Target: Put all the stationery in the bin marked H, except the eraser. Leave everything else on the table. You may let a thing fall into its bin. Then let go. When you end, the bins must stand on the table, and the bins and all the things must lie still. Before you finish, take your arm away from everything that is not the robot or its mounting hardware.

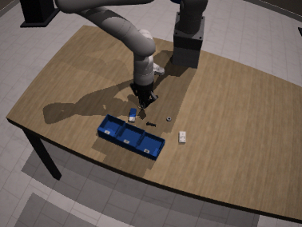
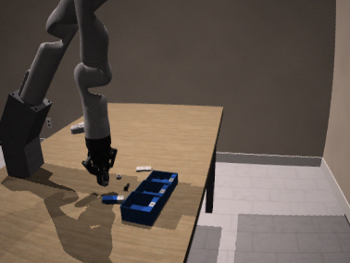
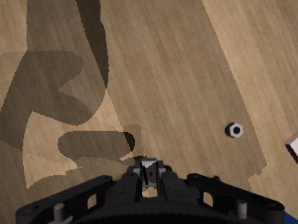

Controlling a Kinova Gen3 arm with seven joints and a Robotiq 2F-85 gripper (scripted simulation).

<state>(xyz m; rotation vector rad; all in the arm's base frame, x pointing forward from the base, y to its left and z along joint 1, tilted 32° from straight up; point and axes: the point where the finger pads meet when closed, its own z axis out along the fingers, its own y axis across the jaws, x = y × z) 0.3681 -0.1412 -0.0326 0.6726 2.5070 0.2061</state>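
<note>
One pincer (image 3: 148, 176) nearly closed, clamping small grey-white item (image 3: 148, 165).

My matt black plastic-looking gripper (image 3: 148, 176) pinches a small pale, smooth piece (image 3: 147, 165) of unclear material. The light brown table top (image 1: 240, 132) shows streaked wood grain with a dull finish. The blue three-compartment bin row (image 1: 131, 137) looks like smooth plastic. The small dark hexagonal nut (image 3: 234, 130) looks like metal. My grey arm shell (image 1: 120, 28) looks smooth with a soft sheen.
</note>
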